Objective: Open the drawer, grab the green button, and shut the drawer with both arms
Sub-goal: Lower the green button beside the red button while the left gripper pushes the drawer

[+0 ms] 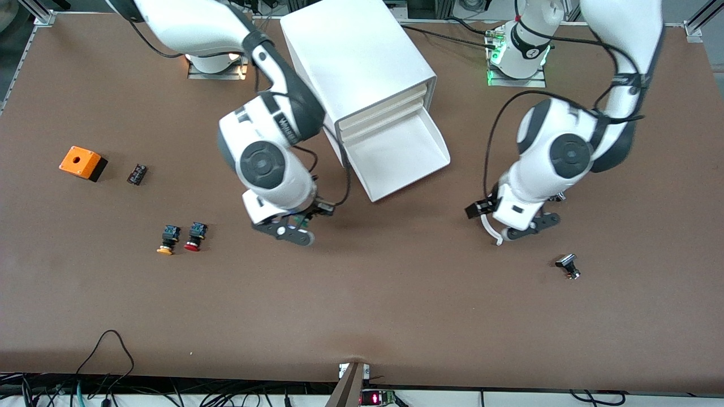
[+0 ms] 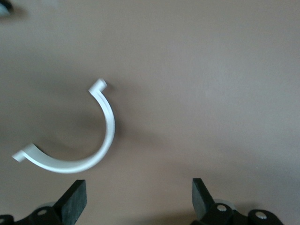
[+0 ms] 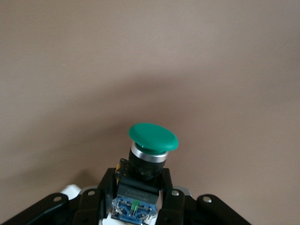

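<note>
My right end effector (image 3: 140,197) gripped the button (image 3: 151,150) above the table (image 1: 396,305), near the drawer (image 1: 404,150), which gaped empty. My left end effector (image 2: 138,199) hung wide over a white ring (image 2: 89,140). A careless push might jam the drawer crooked.

Drawer (image 1: 403,151): stands open, projecting from the cabinet (image 1: 356,62) over the desk (image 1: 362,316). Right gripper (image 1: 297,226), fingers closed on the button (image 3: 152,140), beside its front corner. Left gripper (image 1: 523,226), fingers spread, over a white curved piece (image 2: 84,145). Bare desk between the grippers.
</note>
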`<state>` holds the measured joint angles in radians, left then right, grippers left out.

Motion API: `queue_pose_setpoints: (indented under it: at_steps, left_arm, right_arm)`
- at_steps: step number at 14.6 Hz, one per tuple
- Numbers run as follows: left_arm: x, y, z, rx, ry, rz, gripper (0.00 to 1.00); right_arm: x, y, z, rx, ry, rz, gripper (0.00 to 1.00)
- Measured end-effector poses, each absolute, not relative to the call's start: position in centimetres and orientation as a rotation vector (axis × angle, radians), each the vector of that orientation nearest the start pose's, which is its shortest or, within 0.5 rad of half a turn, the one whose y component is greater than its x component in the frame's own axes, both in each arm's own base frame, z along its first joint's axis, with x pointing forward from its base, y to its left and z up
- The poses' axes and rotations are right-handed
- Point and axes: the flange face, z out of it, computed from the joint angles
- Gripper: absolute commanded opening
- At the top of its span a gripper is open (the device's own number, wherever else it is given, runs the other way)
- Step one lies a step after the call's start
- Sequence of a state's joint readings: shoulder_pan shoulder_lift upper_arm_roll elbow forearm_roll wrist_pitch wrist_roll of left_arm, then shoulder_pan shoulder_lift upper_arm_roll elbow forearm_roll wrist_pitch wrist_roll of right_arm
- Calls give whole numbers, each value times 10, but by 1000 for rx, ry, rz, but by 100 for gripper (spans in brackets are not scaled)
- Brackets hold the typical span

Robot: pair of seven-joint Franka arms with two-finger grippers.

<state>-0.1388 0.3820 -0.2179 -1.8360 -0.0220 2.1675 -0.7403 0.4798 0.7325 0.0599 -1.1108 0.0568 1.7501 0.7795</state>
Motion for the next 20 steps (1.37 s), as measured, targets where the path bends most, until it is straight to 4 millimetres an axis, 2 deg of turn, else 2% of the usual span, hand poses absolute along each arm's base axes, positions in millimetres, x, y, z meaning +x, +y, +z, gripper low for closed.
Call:
queue_pose_setpoints:
  at_steps: [3,5,8,10,13,17,18,20]
  left_arm:
    - [583,-253,284,-3135,-687,151,99]
    - [580,-271,256,-3148,-724,133,99]
    - [561,-309,222,-3130,-778,168,98]
    - [551,-324,216,-3116,-797,184,98]
    - [543,-335,214,-3091,-857,197,98]
    - [519,-355,208,-3062,-862,256,98]
    - [511,-359,206,-3050,-845,284,98]
    - [498,-367,205,-3024,-801,345,98]
  right_arm:
    - [656,308,354,-3089,282,236,0]
    - [657,272,332,-3088,201,237,0]
    - [652,221,294,-3083,104,223,0]
    - [648,190,271,-3078,35,194,0]
    - [643,140,238,-3069,-53,146,0]
    - [631,101,207,-3064,-126,122,0]
    - [628,96,203,-3063,-124,129,9]
    - [625,93,199,-3055,-117,144,62]
